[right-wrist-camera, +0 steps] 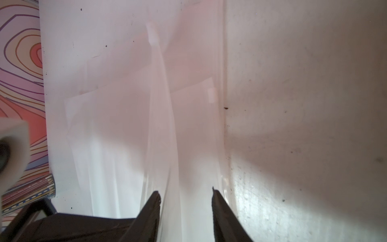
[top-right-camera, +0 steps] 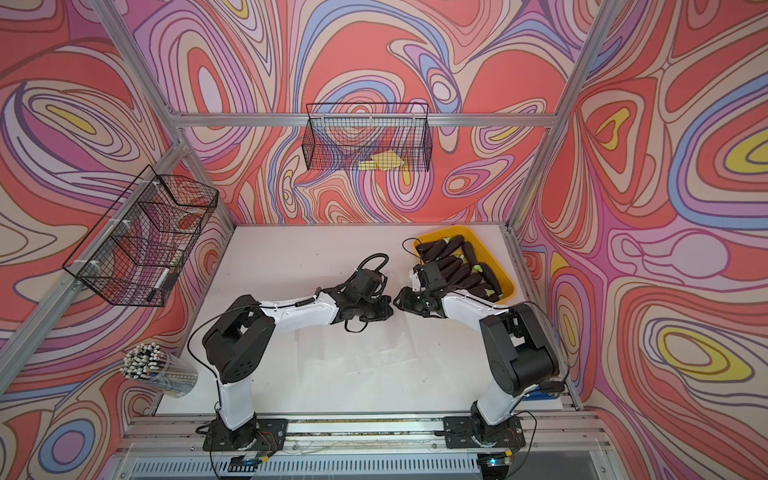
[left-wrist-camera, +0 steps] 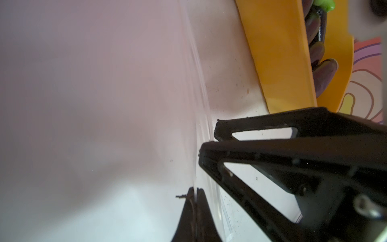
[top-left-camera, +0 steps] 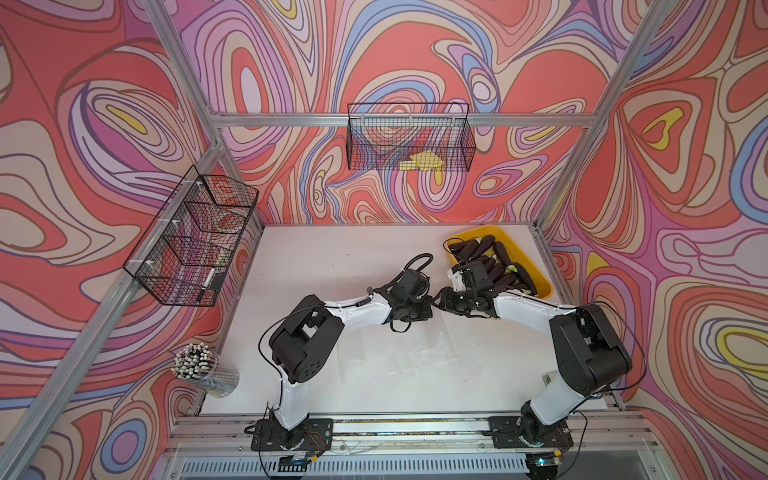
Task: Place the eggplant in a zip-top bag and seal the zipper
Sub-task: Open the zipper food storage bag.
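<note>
Your left end effector [left-wrist-camera: 194, 192] pinches the bag [right-wrist-camera: 163, 125] by its rim, anchoring the mouth. Your right end effector [right-wrist-camera: 186, 194], jaws half-parted, straddles that rim, seemingly to spread it.

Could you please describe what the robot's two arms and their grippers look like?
Both the left arm and right arm have white link shells between bulky black joint housings, on black base plates. Black cables loop along them, and a coiled black cable sits by the left wrist. The left gripper and right gripper have slim black tapering fingers; triangular cut-outs show on the right's.
</note>
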{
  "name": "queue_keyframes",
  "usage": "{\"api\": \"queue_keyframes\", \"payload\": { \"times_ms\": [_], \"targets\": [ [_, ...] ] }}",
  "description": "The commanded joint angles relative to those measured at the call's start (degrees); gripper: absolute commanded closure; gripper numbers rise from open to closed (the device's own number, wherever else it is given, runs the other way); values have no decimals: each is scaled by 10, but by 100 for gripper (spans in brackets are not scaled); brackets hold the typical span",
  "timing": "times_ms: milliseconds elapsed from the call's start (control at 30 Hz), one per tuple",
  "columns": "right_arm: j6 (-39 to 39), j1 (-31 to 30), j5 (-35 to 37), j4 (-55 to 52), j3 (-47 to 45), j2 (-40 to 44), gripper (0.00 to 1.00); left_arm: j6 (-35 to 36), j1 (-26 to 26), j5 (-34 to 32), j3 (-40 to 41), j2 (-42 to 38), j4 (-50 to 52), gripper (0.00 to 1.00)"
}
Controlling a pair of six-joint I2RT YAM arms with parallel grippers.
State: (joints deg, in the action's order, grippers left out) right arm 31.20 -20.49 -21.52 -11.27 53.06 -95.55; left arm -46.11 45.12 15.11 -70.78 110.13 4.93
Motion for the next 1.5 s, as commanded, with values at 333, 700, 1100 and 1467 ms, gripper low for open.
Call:
{"api": "queue_keyframes", "payload": {
  "times_ms": [333, 700, 1100, 1467],
  "targets": [
    [-32, -3, 18, -36, 9, -29, 68, 2, 12, -39, 0, -26, 14, 100],
    [3, -34, -37, 36, -37, 52, 100, 18, 21, -138, -25, -31, 131, 92],
    [24, -68, -8, 36, -52, 62, 100, 23, 19, -149, -45, -14, 142, 57],
    [56, -68, -9, 46, -48, 63, 100, 18, 24, -120, -40, 18, 105, 67]
  ]
}}
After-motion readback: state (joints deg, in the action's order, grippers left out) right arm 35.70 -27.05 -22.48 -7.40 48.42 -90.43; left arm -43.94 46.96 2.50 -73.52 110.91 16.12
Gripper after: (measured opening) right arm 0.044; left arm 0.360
